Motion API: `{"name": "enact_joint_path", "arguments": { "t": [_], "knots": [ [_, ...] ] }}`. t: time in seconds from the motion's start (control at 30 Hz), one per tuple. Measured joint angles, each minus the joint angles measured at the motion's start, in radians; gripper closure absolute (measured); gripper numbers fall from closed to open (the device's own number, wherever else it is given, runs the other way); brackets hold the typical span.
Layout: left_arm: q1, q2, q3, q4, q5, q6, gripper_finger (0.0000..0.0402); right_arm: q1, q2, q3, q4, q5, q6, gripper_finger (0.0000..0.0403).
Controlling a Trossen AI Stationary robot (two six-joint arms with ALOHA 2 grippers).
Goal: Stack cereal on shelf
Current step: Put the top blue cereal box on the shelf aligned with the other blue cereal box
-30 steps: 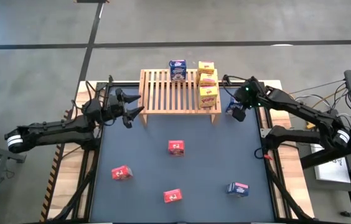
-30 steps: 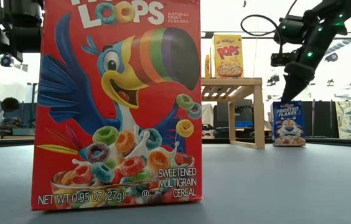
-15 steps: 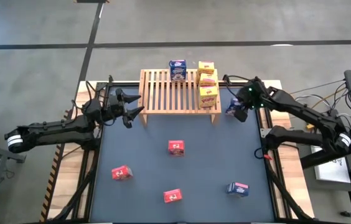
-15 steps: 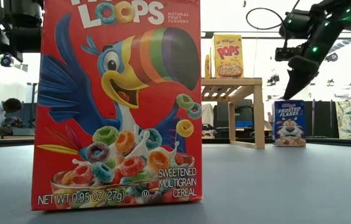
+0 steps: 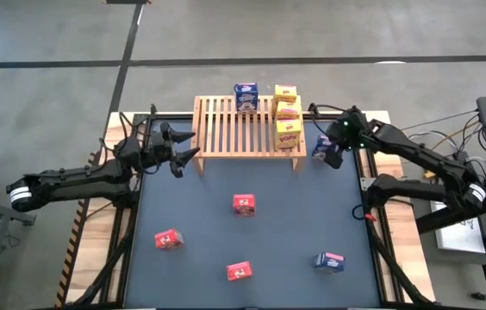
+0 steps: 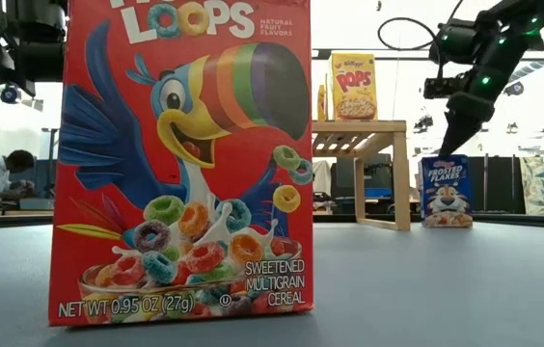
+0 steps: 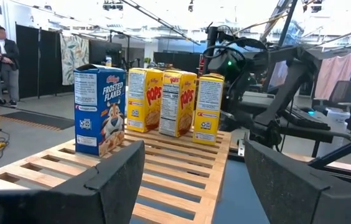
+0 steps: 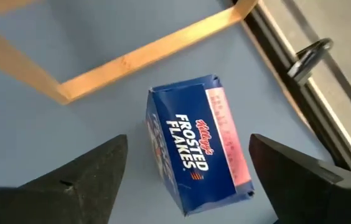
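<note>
The wooden slatted rack (image 5: 243,129) stands at the table's far side. On it stand one blue cereal box (image 5: 245,96) and three yellow ones (image 5: 288,114). Another blue box (image 8: 197,149) stands upright on the mat just right of the rack. My right gripper (image 8: 185,155) hovers above this box, open, a finger on either side and clear of it; the low view shows the gap between the gripper (image 6: 453,145) and the box (image 6: 446,191). My left gripper (image 5: 187,146) waits open at the rack's left end. Three red boxes (image 5: 244,204) and one blue box (image 5: 329,261) stand on the mat nearer me.
A red box (image 6: 180,159) stands close to the low camera and fills much of that view. The dark mat (image 5: 295,215) has bare room between the scattered boxes. The rack's left half (image 7: 163,180) is bare slats. Cables and a metal ring (image 8: 306,56) lie at the table's right edge.
My right gripper has risen a little above the blue box beside the rack. The box has stayed where it stood.
</note>
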State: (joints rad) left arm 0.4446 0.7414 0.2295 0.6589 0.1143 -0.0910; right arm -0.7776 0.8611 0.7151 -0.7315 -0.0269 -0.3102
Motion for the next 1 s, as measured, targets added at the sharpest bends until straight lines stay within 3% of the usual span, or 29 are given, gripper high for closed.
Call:
{"name": "enact_joint_path", "arguments": {
  "t": [0.17, 0.33, 0.77, 1.0],
  "knots": [
    [-0.003, 0.0, 0.0, -0.007, 0.002, 0.0, 0.0141, -0.014, 0.066, 0.0, 0.014, 0.0, -0.026, 0.0055],
    [-0.003, 0.002, 0.0, -0.008, 0.002, 0.003, 0.0141, -0.055, 0.11, 0.0, 0.002, -0.019, -0.031, 0.0064],
    [-0.003, 0.025, 0.0, -0.004, 0.002, 0.003, 0.0141, -0.068, 0.101, 0.0, 0.003, -0.06, -0.008, 0.0182],
    [-0.003, 0.038, 0.0, 0.006, 0.002, 0.003, 0.0141, -0.068, 0.034, 0.0, 0.002, -0.06, -0.004, 0.0217]
  ]
}}
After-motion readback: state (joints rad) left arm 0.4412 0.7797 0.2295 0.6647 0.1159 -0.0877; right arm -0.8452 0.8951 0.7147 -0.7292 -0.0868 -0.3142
